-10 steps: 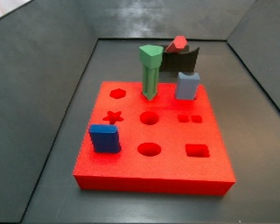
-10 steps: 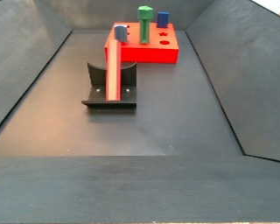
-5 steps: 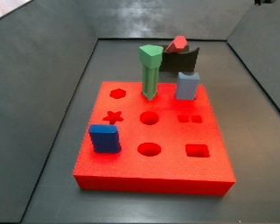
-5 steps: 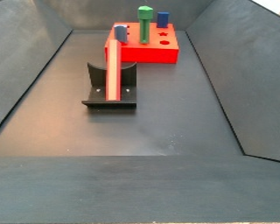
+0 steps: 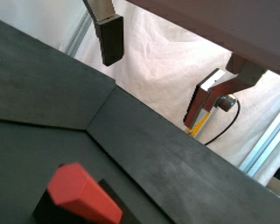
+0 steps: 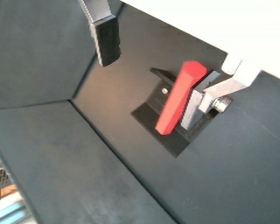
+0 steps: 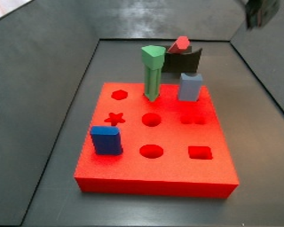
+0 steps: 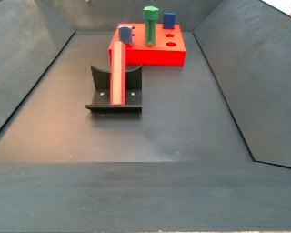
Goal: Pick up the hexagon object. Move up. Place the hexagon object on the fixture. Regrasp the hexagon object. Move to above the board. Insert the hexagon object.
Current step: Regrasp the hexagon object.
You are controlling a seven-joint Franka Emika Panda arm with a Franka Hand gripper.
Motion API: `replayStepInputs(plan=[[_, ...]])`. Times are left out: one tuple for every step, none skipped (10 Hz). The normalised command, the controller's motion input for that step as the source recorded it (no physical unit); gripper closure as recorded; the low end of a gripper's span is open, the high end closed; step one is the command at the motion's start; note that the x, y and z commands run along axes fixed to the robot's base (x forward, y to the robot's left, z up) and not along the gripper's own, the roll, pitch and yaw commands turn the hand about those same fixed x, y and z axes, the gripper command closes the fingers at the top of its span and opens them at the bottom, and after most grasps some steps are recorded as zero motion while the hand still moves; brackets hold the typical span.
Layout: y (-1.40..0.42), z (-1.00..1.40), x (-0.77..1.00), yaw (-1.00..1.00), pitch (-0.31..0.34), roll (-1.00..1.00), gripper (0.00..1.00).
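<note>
Standing on the board [image 7: 169, 168] are a green peg [image 7: 152, 73], a light-blue block [image 7: 191, 87] and a dark blue cube [image 7: 106, 140]. Behind it, the hexagon object [image 8: 117, 73] leans in the fixture [image 8: 114, 102]. The gripper [image 6: 166, 54] hangs above it, jaws spread, holding nothing.

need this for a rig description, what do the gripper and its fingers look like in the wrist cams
The gripper has two flat silver plate fingers, each ending in a dark rectangular pad. In a wrist view one finger carries a round bolt-like fitting. A pale housing edge shows above them. No markings are visible. It hangs above the floor, empty.
</note>
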Motion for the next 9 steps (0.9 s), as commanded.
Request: replayStepInputs(plan=[[0.03, -1.00, 0.08, 0.17, -0.029, 0.15, 0.00], [0.02, -1.00, 0.09, 0.15, -0.058, 0.12, 0.00], [0.02, -1.00, 0.10, 0.12, -0.083, 0.10, 0.00], [0.02, -1.00, 0.11, 0.08, -0.104, 0.09, 0.00], [0.01, -1.00, 0.12, 0.05, -0.106, 0.09, 0.00], [0.01, -0.98, 0.13, 0.02, -0.096, 0.09, 0.00], [0.00, -0.82, 0.12, 0.00, -0.082, 0.09, 0.00], [0.00, -0.60, 0.10, -0.02, -0.053, 0.09, 0.00], [-0.01, -0.44, 0.09, -0.03, -0.030, 0.09, 0.00]])
